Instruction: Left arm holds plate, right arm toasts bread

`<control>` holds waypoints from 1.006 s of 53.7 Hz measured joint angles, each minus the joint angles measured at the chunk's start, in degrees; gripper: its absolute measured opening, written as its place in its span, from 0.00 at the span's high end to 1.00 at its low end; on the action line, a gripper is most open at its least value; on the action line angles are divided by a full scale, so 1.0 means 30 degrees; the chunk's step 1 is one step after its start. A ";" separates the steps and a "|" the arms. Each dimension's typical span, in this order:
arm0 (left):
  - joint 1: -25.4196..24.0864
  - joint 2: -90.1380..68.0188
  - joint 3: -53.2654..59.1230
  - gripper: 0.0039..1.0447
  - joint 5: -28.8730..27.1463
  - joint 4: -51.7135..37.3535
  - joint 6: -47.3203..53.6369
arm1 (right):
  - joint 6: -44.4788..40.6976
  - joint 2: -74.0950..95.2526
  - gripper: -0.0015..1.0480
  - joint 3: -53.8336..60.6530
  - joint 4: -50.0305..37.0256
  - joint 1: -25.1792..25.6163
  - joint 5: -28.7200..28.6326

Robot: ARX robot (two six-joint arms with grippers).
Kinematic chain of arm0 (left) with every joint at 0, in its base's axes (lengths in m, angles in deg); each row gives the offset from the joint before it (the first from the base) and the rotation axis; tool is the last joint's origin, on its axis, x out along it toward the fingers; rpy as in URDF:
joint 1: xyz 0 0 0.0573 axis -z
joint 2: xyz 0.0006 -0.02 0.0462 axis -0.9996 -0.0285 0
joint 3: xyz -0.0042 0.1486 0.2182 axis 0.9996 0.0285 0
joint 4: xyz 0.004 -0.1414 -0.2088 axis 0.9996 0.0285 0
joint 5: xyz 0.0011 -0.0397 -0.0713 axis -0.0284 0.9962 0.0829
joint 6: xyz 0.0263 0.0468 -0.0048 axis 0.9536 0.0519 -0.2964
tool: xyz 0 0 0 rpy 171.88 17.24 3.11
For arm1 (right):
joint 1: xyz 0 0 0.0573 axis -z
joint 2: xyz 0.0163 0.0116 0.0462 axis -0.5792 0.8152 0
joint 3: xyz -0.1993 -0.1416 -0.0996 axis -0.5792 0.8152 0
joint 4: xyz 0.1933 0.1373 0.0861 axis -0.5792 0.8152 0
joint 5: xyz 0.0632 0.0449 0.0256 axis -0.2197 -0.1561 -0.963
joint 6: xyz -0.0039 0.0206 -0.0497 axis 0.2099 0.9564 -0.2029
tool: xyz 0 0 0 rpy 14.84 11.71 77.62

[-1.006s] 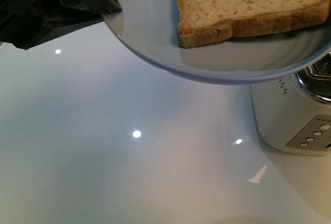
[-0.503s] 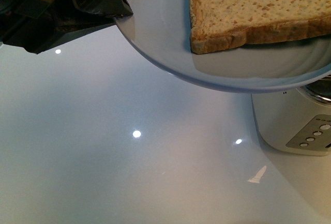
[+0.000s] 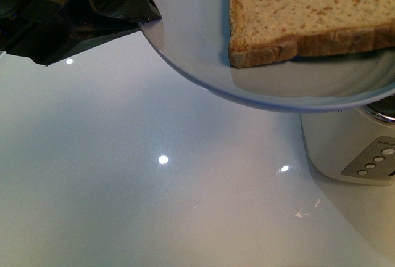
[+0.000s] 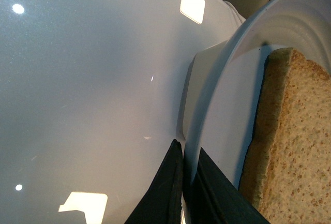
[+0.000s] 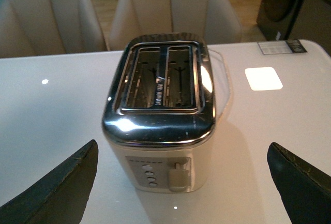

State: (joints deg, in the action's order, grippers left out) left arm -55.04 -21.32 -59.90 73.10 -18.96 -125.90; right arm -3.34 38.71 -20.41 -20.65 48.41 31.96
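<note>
- My left claw is clenched on the rim of the plate. One dark finger sits under the rim and the other lies on the upper face.
- In the front view that claw shows as a dark angular mass at 11 o'clock, touching the plate's edge.
- The plate is up off the desk and fills the frame from 12 to 2 o'clock.
- The bread lies flat on the plate with its darker crust edge facing me. On the wrist camera the slice sits just inside the rim, close to the upper finger.
- The toaster stands on the desk at 4 o'clock, with its button panel visible. The plate's rim covers its top from my body camera.
- My right claw is released, its two dark fingers spread wide with nothing between them.
- Its camera looks down on the toaster. I see a chrome top, two empty slots, and a lever and round buttons on the near face.
- The glossy white desk reflects ceiling lights, and two pale chairs stand at its far edge.
</note>
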 joint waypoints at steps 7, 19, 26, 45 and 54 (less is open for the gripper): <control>0.0000 -0.0007 0.0000 0.97 -0.0058 0.0000 0.0000 | 0.1173 0.3453 0.09 -0.1005 -0.1137 0.0678 -0.0984; 0.0000 -0.0007 0.0000 0.97 -0.0029 0.0000 0.0000 | 0.4087 0.8604 0.09 -0.4095 -0.4393 0.0452 -0.1887; 0.0007 -0.0007 0.0000 0.97 -0.0015 0.0000 0.0000 | 0.7162 1.1584 0.09 -0.6229 -0.5523 -0.1035 -0.2608; 0.0000 -0.0015 0.0000 0.97 -0.0029 0.0000 0.0000 | 1.3493 1.4338 0.09 -0.6397 -0.9085 -0.4102 -0.4393; 0.0000 -0.0015 0.0000 0.97 -0.0022 0.0000 0.0000 | 1.5518 1.4418 0.09 -0.5916 -0.9930 -0.4299 -0.5391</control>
State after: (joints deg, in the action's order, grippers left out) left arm -55.04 -21.36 -59.90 73.03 -18.96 -125.90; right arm 43.21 81.96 -38.16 -50.44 35.51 15.79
